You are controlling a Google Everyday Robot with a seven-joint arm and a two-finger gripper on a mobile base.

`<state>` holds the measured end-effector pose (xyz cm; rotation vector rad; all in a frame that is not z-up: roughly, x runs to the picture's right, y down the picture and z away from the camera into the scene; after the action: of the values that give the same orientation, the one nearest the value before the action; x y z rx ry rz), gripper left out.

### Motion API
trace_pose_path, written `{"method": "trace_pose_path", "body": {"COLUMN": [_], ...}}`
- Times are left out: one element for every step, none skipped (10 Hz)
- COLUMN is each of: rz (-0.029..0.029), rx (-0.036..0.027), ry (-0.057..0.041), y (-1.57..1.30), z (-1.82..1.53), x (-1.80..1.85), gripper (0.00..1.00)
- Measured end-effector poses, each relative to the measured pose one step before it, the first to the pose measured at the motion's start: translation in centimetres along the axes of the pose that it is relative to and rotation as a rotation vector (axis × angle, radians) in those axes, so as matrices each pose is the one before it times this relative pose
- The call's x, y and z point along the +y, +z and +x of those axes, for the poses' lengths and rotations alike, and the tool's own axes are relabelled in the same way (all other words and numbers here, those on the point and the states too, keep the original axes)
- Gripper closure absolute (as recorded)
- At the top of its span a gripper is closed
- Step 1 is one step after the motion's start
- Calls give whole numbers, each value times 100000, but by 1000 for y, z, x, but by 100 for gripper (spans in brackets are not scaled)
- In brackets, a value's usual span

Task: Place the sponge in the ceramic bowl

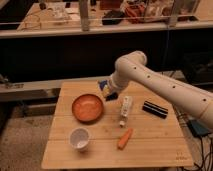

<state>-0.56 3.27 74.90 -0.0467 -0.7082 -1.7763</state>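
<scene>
The ceramic bowl [87, 107] is a round orange-brown dish on the left half of the wooden table [155, 150]. My gripper [107, 90] hangs just past the bowl's far right rim, shut on the sponge [105, 88], a small pale piece. The sponge is in the air, beside the bowl and not over its middle. My white arm [165, 87] reaches in from the right.
A white cup [80, 138] stands in front of the bowl. A white bottle [125, 109] lies right of the bowl, an orange carrot-like piece [124, 138] in front of it, and a black bar with white stripes [155, 109] farther right. A pale railing runs behind the table.
</scene>
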Motion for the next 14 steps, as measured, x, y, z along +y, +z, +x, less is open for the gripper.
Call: {"method": "trace_pose_path", "body": {"rz": [757,1042,1889,1662,964,1352,1003,704,366,252,-6,-305,-561,-431], "rx": [-487,-796,-1664,-1999,-1305,-1763,-2361,-1619,-1184,-1426,-1008,-996,-1366,-2073], "ry": [-2152,-2862,-3162,-1952,-1061,-1017,-148,346,404,585,464,573,669,1011], "y": [492,775,1220,1350,1173,1395,1869,1308,890,965,579,430,568,899], "z": [646,989,1364,1386,939,1052,885,441,129,-184,-409,-695,-1075,-1335], "x": [-1476,-2010,-2498,-1821,-1188,-1443,-825,-234,45,483,661,1044,1520,1850], "gripper": [100,100,100,100,100,100,100,100,100,100,100,100,100,95]}}
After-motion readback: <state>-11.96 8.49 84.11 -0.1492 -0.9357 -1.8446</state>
